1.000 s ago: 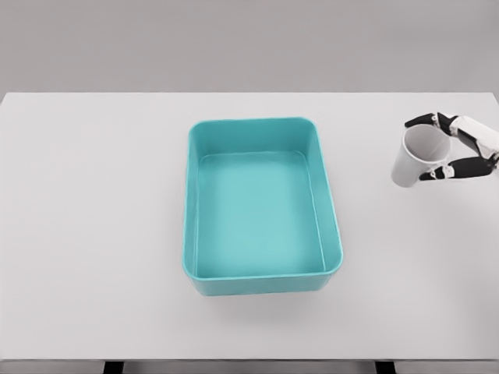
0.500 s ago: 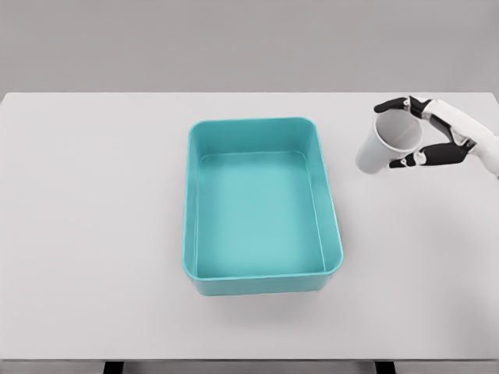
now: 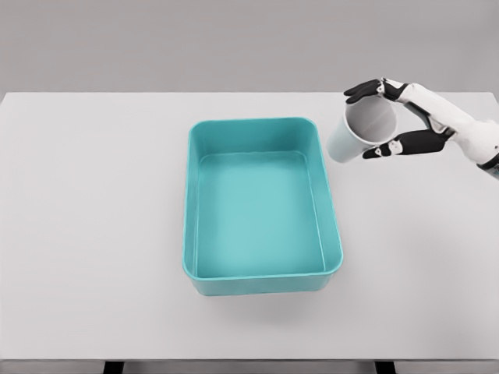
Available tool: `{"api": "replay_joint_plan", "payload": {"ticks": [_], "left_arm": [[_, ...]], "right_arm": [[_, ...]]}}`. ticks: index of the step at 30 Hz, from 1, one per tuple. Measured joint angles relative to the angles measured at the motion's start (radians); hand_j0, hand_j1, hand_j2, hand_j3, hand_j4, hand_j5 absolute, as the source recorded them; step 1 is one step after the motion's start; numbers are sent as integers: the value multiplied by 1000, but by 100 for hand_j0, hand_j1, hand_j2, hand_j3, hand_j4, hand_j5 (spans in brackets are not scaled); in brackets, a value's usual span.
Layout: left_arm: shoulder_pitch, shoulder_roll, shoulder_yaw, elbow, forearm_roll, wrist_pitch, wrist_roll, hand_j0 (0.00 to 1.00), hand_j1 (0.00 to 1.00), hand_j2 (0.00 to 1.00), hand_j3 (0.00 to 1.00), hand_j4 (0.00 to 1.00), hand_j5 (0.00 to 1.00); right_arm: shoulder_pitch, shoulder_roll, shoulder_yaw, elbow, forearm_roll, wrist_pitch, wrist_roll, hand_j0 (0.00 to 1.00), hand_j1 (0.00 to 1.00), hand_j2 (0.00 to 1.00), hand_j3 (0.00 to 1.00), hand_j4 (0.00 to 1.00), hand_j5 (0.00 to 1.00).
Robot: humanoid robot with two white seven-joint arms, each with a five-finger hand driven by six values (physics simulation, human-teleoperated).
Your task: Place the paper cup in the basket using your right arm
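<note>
The right hand (image 3: 405, 117) had its fingers wrapped around the tilted paper cup (image 3: 360, 131), just beside the blue basket (image 3: 261, 279) on the table (image 3: 93, 234).

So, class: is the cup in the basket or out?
Out. The cup is held tilted in the right hand, beside the basket.

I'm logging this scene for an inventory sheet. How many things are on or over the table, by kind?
Paper cup: 1, white, tilted, held in the right hand just right of the basket.
Basket: 1, teal, nothing in it.
Total: 2 things, on the white table.
</note>
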Motion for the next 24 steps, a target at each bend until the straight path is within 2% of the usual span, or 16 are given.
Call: {"api": "replay_joint_plan", "payload": {"ticks": [14,24], "left_arm": [[0,0,0,0,0,0,0,100,100,100,100,100,100],[0,0,0,0,0,0,0,100,100,100,100,100,100]], "right_arm": [[-3,139,23,-45,92,-1,0,68,68,68,68,68,68],[-2,229,36,-109,364,-2,0,68,68,68,68,68,68]]}}
